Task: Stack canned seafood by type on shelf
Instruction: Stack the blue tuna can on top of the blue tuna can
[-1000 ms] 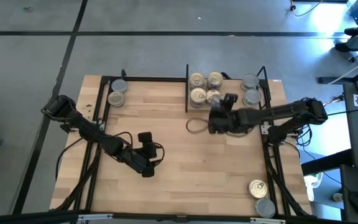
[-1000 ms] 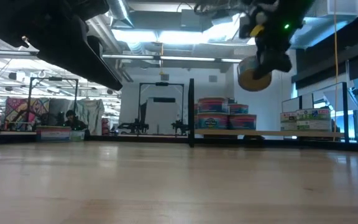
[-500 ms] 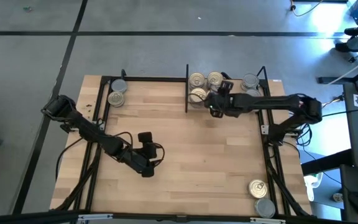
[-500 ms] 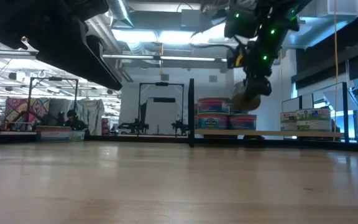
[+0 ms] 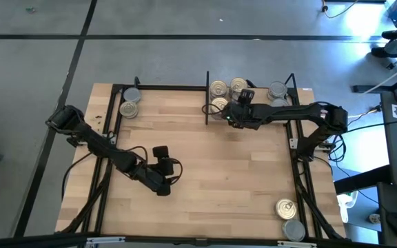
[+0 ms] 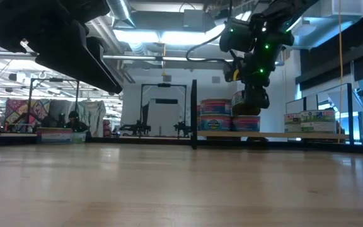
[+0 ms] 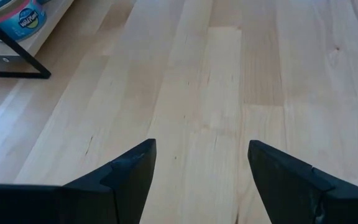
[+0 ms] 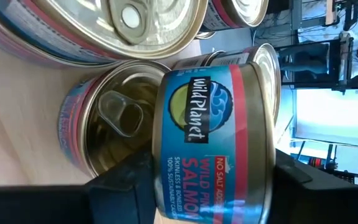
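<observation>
Over shelf [image 5: 253, 89], right claw [image 5: 231, 114] holds salmon tin [image 8: 213, 143] upright.

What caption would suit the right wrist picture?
Right gripper holds a blue Wild Planet salmon tin just above a gold-lidded tin on the shelf.

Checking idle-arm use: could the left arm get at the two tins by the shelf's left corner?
Probably yes: the left gripper is open and empty, and bare tabletop lies between it and those tins.

The right gripper [image 5: 231, 114] has carried its salmon can [image 8: 215, 149] from mid-frame up onto the gold-lidded cans [image 5: 218, 88] at upper centre.
</observation>
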Robot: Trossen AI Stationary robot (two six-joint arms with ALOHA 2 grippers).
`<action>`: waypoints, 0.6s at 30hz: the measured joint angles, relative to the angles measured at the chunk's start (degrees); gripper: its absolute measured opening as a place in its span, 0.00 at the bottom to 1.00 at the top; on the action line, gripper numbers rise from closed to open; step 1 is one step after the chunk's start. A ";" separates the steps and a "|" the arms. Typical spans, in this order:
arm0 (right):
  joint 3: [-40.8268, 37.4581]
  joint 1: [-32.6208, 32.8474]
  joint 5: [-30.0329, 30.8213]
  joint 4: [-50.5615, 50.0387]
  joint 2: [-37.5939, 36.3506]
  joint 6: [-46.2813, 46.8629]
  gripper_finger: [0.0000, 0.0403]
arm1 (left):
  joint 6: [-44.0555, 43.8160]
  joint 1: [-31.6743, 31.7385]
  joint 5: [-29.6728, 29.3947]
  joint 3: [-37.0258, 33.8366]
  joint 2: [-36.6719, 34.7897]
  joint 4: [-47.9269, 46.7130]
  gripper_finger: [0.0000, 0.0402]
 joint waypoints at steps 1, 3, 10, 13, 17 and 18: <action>0.00 0.02 -0.05 -0.01 0.00 0.01 0.48 | -0.01 0.00 0.00 0.00 0.00 0.00 0.64; 0.00 0.02 -0.36 -0.03 0.00 0.07 0.52 | -0.10 0.00 0.00 0.00 0.00 0.00 0.64; 0.18 0.07 -5.52 -0.44 0.02 0.47 0.65 | -0.13 0.00 0.00 0.00 0.00 0.03 0.64; 1.10 0.38 -8.15 -1.27 0.02 0.59 0.67 | -0.33 0.00 0.00 0.00 0.00 0.06 0.64; 3.38 0.90 -9.41 -3.92 0.07 0.96 0.68 | -0.34 0.00 0.00 0.00 0.00 0.07 0.64; 3.91 0.94 -9.46 -4.46 0.07 1.04 0.69 | -0.33 0.00 0.00 0.00 0.00 0.07 0.64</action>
